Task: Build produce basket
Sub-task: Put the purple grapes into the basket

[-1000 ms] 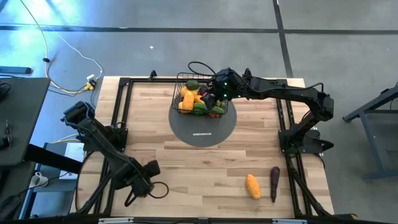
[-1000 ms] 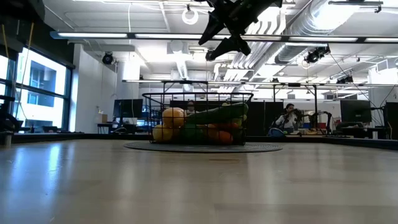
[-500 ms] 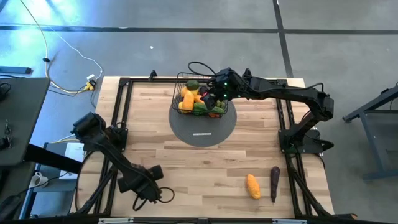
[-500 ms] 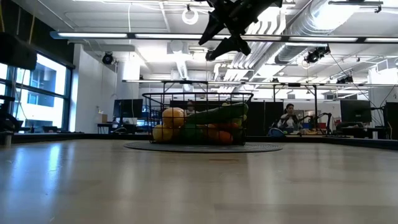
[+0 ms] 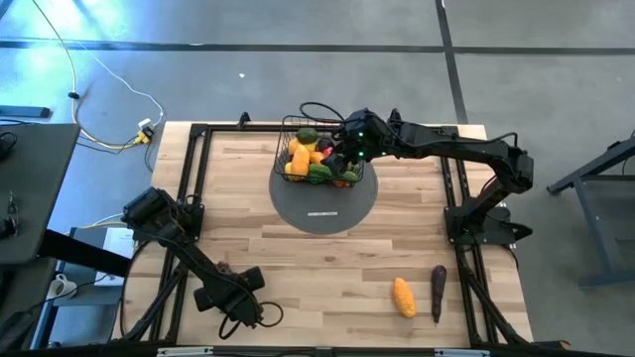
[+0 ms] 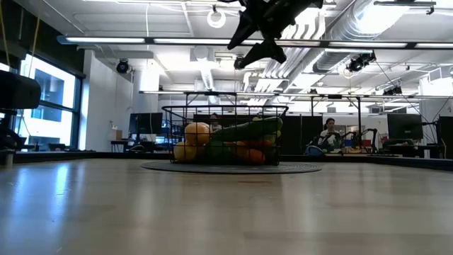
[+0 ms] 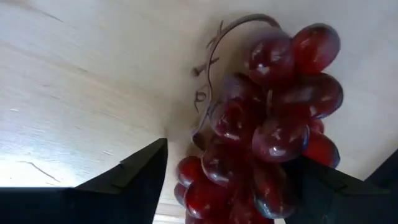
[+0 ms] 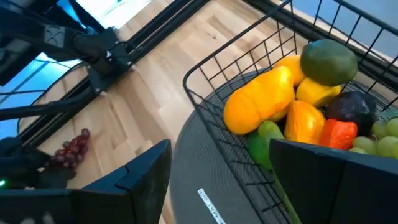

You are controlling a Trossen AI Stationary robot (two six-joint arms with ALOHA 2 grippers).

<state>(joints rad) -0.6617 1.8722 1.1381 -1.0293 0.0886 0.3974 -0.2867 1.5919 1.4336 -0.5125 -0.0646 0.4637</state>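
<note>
Down at the near left corner of the pale wooden table (image 5: 298, 248), the left gripper (image 7: 224, 186) sits low over a bunch of dark red toy grapes (image 7: 273, 124). Its two dark fingers (image 7: 134, 171) stand apart on either side of the bunch, one at each flank, with the grapes lying on the wood between them; whether the pads actually press the fruit cannot be told. In the overhead view the same gripper (image 5: 241, 309) shows at the table's front edge, well apart from everything else.

The small black wire-mesh basket (image 5: 294, 127) rests on a round grey mat (image 5: 322, 206) toward the far middle of the table. It is filled with toy produce: an orange mango (image 8: 258, 102), a yellow lemon (image 8: 317, 92), a dark green round fruit (image 8: 328, 61), a long green cucumber (image 6: 244, 130) lying across the top, pale green grapes (image 8: 373, 144) and a dark purple piece (image 8: 351, 107).

The right gripper (image 5: 349, 149) hangs above the basket's right side, clear of the fruit, its fingers (image 8: 140, 171) spread open and holding nothing.

Near the front right of the table, an orange mango-shaped toy (image 5: 403, 297) and a slim dark purple eggplant (image 5: 438, 292) lie just beside each other.
</note>
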